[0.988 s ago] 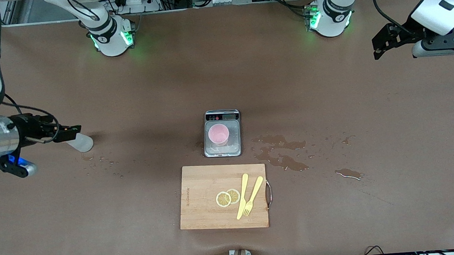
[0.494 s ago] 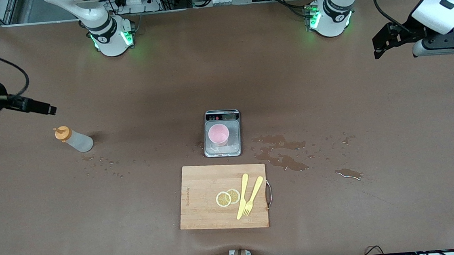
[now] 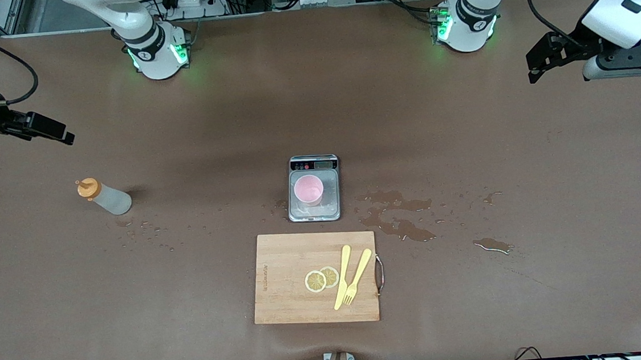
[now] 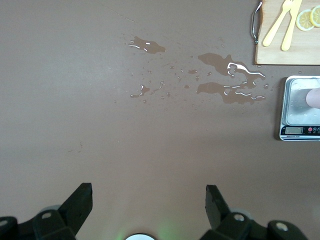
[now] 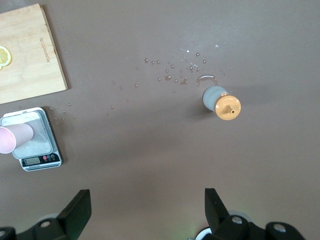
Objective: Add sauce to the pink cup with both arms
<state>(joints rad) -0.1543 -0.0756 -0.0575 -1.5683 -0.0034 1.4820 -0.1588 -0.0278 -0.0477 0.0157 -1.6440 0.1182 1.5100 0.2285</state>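
The sauce bottle (image 3: 106,200), translucent with an orange cap, stands on the table toward the right arm's end; it also shows in the right wrist view (image 5: 221,103). The pink cup (image 3: 308,189) sits on the steel plate of a small scale (image 3: 331,205) at the table's middle. My right gripper (image 3: 56,132) hangs open and empty over the table at the right arm's end, apart from the bottle; its jaws stand wide in the right wrist view (image 5: 145,210). My left gripper (image 3: 540,65) waits open and empty over the left arm's end (image 4: 148,202).
A wooden cutting board (image 3: 287,263) with two lemon slices (image 3: 321,279), a yellow knife and fork (image 3: 357,277) lies nearer to the front camera than the scale. Wet puddles (image 3: 398,219) spread beside the scale toward the left arm's end; droplets (image 3: 147,228) lie by the bottle.
My right gripper has let go of the sauce bottle, risen and drawn back toward the table's end. The bottle stays standing. The left arm has not moved.
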